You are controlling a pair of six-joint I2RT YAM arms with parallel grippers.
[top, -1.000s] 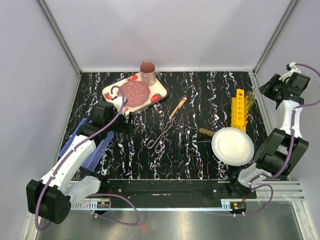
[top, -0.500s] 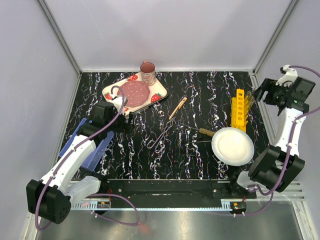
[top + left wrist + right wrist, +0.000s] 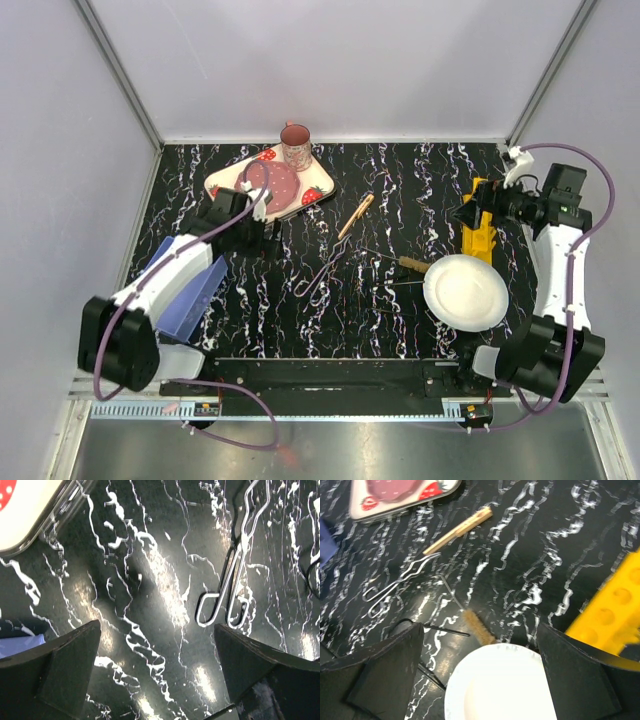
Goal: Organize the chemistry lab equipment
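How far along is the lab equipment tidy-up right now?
Nothing visibly sorted yet. Nothing is in hand: both claws are open and empty, the right claw by the yellow rack, the left claw near the wire tong. Left to do: the tong, wooden stick and brush lie loose on the table.

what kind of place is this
Probably a robot test booth staged as a chemistry bench: plain grey panel walls, a black white-veined tabletop, a yellow plastic test-tube rack and a bent metal wire tong.
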